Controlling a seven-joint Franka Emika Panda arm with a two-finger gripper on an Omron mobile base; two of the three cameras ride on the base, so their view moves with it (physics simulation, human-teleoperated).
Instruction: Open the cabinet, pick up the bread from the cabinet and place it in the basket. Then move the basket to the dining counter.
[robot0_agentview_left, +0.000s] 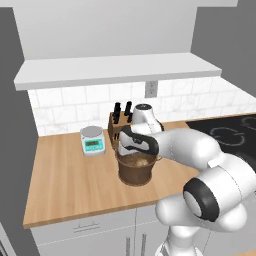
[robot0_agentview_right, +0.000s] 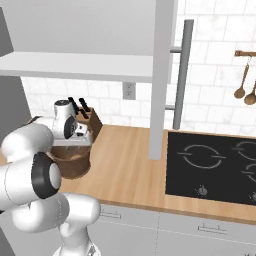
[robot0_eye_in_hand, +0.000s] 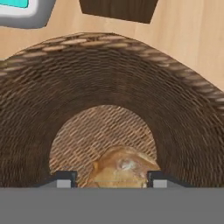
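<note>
The basket (robot0_agentview_left: 135, 170) stands on the wooden bench (robot0_agentview_left: 65, 180), just in front of the knife block (robot0_agentview_left: 118, 125) and near the small kitchen scale (robot0_agentview_left: 93, 139), which sits to the block's left in the left base view. The bread (robot0_eye_in_hand: 121, 169) lies on the woven floor of the basket, golden brown and rounded. In the hand view the claw (robot0_eye_in_hand: 109, 180) points straight down into the basket, and the bread sits between its two small fingertips (robot0_eye_in_hand: 64, 179), one on either side of the loaf. The tips stand apart at about the loaf's width; whether they press on the bread or stand just clear of it cannot be told from these pictures.

In the left base view the arm's white hand (robot0_agentview_left: 137, 142) hangs over the basket's rim, hiding part of the knife block behind it. In the right base view the same hand (robot0_agentview_right: 67, 125) sits above the basket (robot0_agentview_right: 72, 160), with the knife block (robot0_agentview_right: 87, 120) just behind.

The cabinet (robot0_agentview_right: 100, 25) hangs on the wall above the basket. Its door (robot0_agentview_right: 164, 75) stands swung out over the bench, edge-on to the right base camera, with the long grey bar handle (robot0_agentview_right: 182, 75) beside it. Further from the basket, beyond that door, the black hob (robot0_agentview_right: 210, 165) is set into the bench, and wooden spoons (robot0_agentview_right: 245, 85) hang on the tiled wall above it.
</note>
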